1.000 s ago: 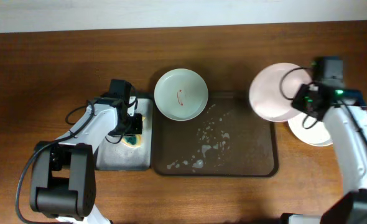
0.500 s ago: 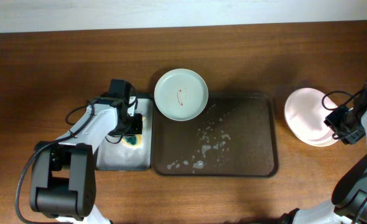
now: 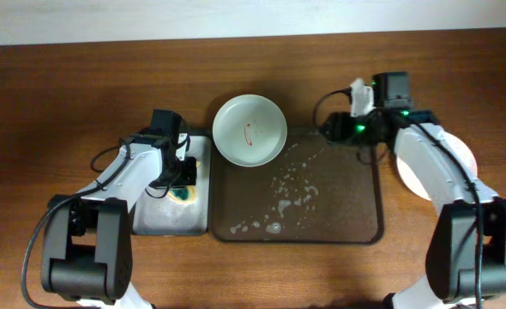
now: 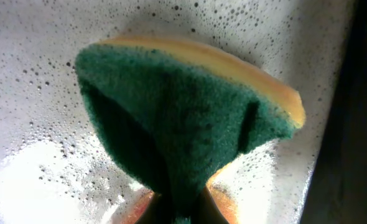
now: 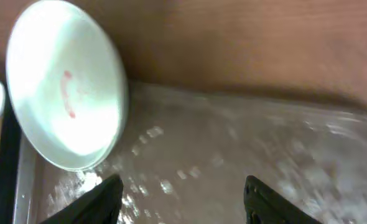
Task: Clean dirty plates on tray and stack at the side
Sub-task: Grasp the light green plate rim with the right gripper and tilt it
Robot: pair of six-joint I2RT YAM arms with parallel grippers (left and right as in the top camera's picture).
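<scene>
Plates: one pale green plate in plain sight, with a red smear in its middle. A second pale round shape sits to the right, and I cannot count how many plates are in it.
Green plate, place: at the far left corner of the dark brown tray, lapping over its rim.
Pale plates, place: on the table to the right of the dark tray, off it, mostly hidden under my right arm.
Trays: two. The dark one sits in the middle, speckled with wet, foamy drops. The smaller tray, whitish inside, lies just beside it on the left.
Sponge: one green and yellow sponge, over the small tray's wet floor.
Right gripper: over the dark tray's far right part, fingers spread wide in my wrist view, nothing between them. The green plate is off to the left, apart from them.
Left gripper: pinched tight on the sponge, which folds where I hold it.
Surface: brown wooden table, with the grain running left to right.
Room: a pale strip of wall along the far edge.
</scene>
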